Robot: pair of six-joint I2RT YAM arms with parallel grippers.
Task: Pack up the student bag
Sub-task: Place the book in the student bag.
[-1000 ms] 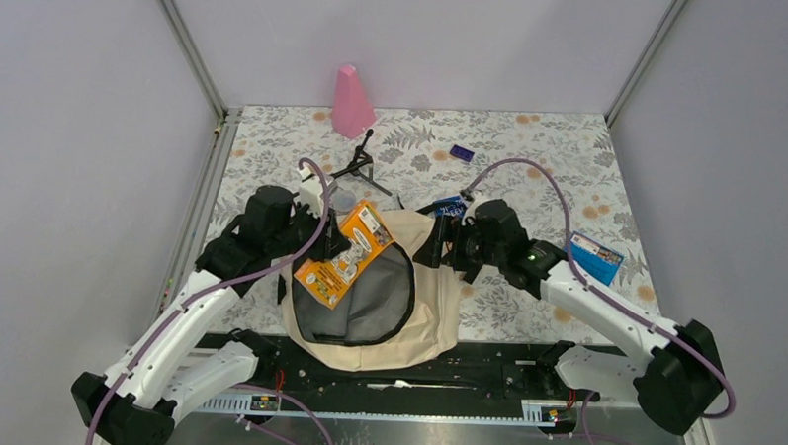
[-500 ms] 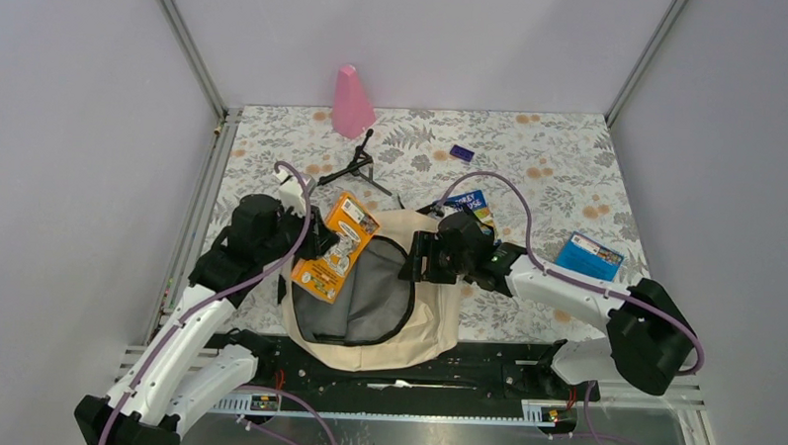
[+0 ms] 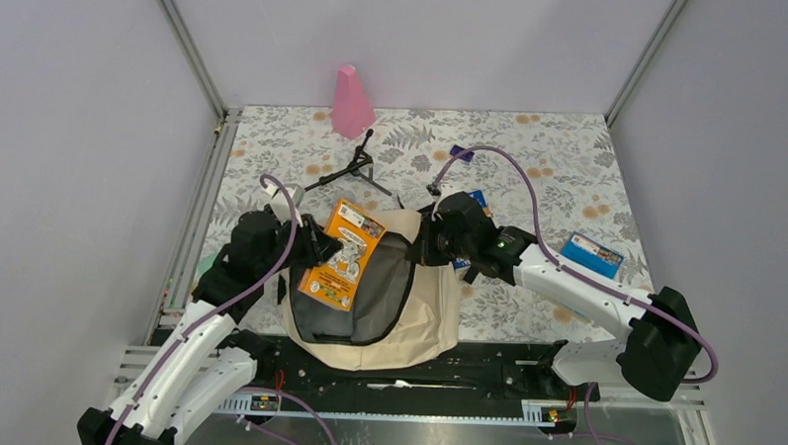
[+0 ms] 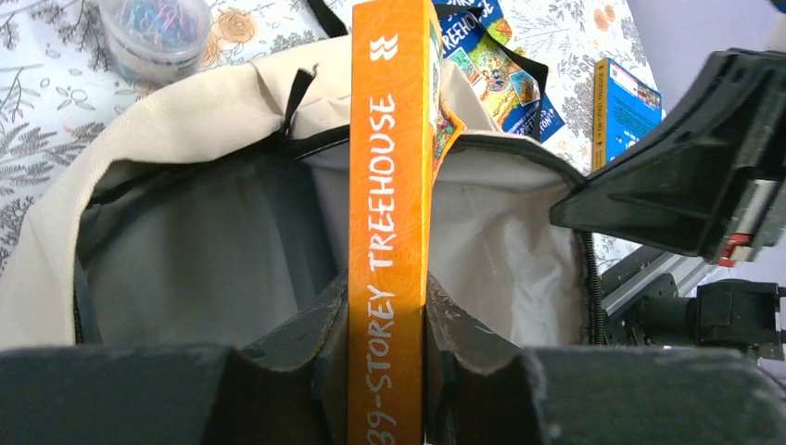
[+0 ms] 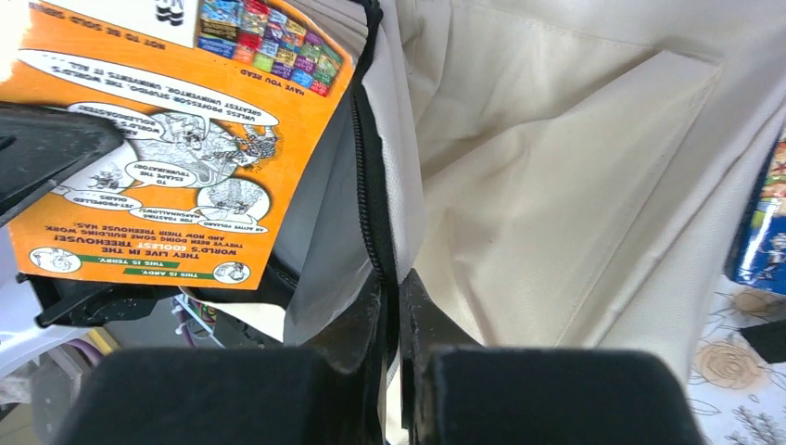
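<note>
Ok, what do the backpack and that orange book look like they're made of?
The student bag: soft woven cloth, matte cream, judging by its slack folds and creases; its zipper looks like black plastic, though that's uncertain. The orange book: a paperback, probably thin printed card, smooth-looking, given its slim spine and flat cover.

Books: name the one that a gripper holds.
The orange book, clamped in the left gripper above the student bag; both blue books lie on the table.

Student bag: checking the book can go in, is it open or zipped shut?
Open: the student bag gapes, grey lining showing; the right gripper pinches its zipper edge.
</note>
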